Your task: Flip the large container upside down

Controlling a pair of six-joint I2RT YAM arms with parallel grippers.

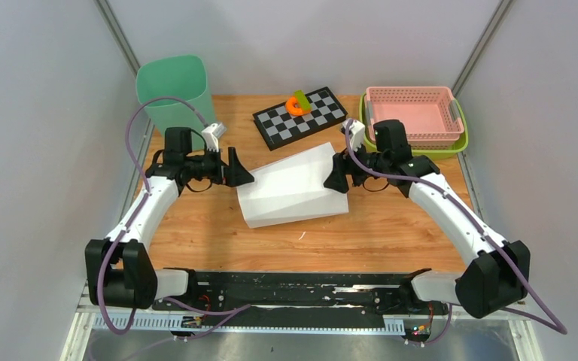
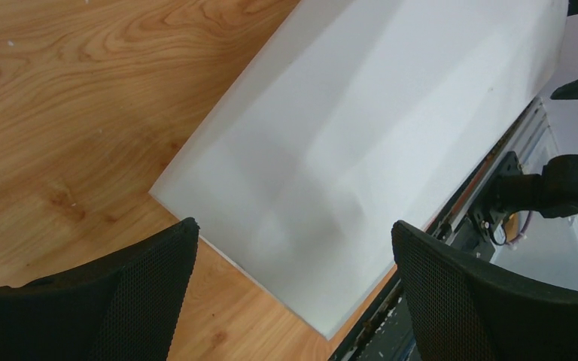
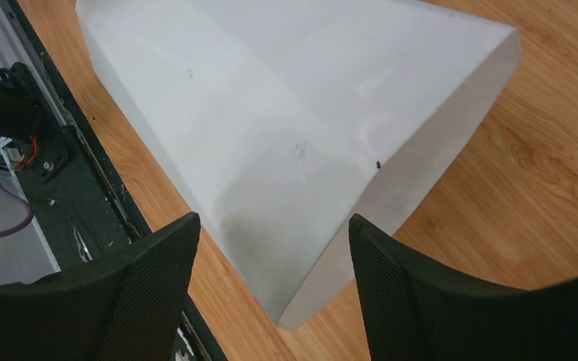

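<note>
Listing what we find on the wooden worktop (image 1: pixel 196 226), item by item.

Item one: a large white translucent plastic container (image 1: pixel 293 188) at the centre of the worktop, set askew to the edges. Only closed, flat faces show, and we cannot tell which way its mouth points.

Item two: the left end effector (image 1: pixel 242 174) is level with the container's left end, its black mesh-textured fingers (image 2: pixel 150 286) spread apart. In the left wrist view a lower corner of the container (image 2: pixel 376 128) lies ahead of the gap, and we see no contact.

Item three: the right end effector (image 1: pixel 336 174) is at the container's right end, its fingers (image 3: pixel 406 286) likewise parted. A corner of the container (image 3: pixel 286 113) sits between and beyond them, with nothing clamped.

Item four: a mint-green plastic bin (image 1: pixel 173 90) stands at the far left corner.

Item five: a black-and-white chequered board (image 1: pixel 312 120) at the far middle carries a small orange ring (image 1: pixel 296 106).

Item six: a pink perforated basket (image 1: pixel 410 113) rests in a lime-green tray (image 1: pixel 459 144) at the far right.
</note>
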